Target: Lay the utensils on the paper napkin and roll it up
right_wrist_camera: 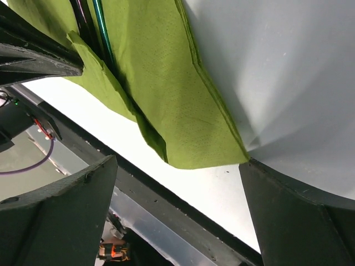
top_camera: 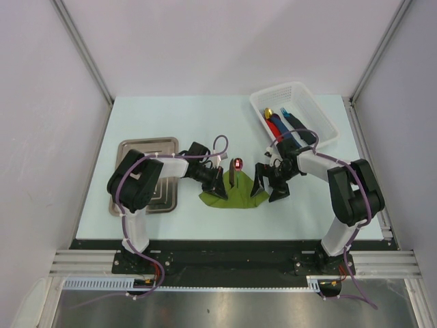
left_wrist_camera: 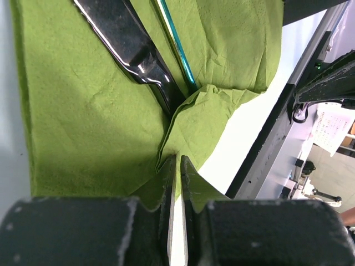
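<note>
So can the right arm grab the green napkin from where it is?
Probably yes. The right pincer is open, and a corner of the paper napkin sits right inside its opening, with nothing blocking the way.

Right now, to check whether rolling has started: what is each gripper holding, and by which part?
The left gripper is shut on the napkin, pinching a folded-up edge. The right gripper is open around a napkin corner and holds nothing.

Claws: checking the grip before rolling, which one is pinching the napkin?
The left claw, shut on the napkin; the right claw gapes open, holding nothing.
</note>
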You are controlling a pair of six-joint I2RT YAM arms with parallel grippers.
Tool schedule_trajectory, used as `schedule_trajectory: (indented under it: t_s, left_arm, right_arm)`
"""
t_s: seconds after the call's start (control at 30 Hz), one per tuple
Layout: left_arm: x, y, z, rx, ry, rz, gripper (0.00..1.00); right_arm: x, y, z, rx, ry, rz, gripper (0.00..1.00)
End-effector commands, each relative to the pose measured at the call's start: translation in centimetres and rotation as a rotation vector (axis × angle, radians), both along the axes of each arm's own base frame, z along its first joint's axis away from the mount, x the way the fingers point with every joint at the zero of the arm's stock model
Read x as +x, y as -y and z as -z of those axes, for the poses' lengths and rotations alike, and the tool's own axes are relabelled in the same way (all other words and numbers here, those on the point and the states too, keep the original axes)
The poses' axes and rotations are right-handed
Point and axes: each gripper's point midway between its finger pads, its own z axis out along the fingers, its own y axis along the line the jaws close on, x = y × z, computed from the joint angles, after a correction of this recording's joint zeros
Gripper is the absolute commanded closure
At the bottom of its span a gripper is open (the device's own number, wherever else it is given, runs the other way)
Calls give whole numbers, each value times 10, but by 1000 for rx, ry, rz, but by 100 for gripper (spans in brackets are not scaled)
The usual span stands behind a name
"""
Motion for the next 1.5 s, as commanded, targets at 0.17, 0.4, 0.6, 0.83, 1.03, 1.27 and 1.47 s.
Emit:
schedule_trajectory:
  t_s: [0.17,0.4,0.6,0.83,1.03,1.27,1.47]
  left_arm:
    - [17,1,1,14,55,-22,88]
    - [17,1,1,17,54,-22,88]
    - [17,1,1,17,52,-21,88]
    - [15,-1,-1,21,54,-14,88]
    - [14,-2,-3,21,61,-14,88]
    - [14,-2,-3,16,60,-16,88]
    - [13,-3,-5,12,57,-17,89]
  right_arm:
    - [7,-16,-6,145,-24,65,3]
    - [18,-32,-45,329,48,81,7]
    - [22,-49,-58,387,88,40,12]
    - [28,-66,-48,337,116,-12,23]
    - [29,-68,-44,282,117,-25,31]
    - [27,-81,-42,281,104,-55,46]
    - [26,-85,-35,296,27,-50,69]
